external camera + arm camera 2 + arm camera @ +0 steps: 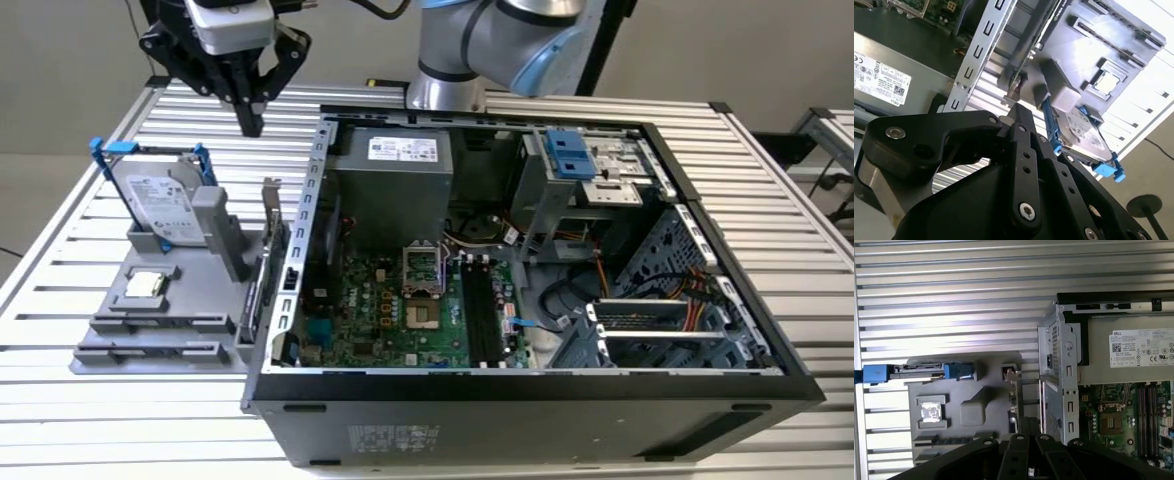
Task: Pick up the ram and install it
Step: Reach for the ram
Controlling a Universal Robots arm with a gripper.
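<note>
Ram (163, 323) is hard to pick out; it seems to be the thin dark strip standing on its edge in a slot of the gray holder (194, 300), just beside the small square chip (143, 285); just its top edge shows, so I cannot tell its color. The gripper (250, 125) hangs high over the table (54, 260), near the far end of the hard drive (160, 205) and well apart from the ram; its two fingers are pressed together and hold nothing. The open computer case (534, 400) sits at the exterior view's right of the holder; in the first wrist view the black gripper body covers part of the holder.
</note>
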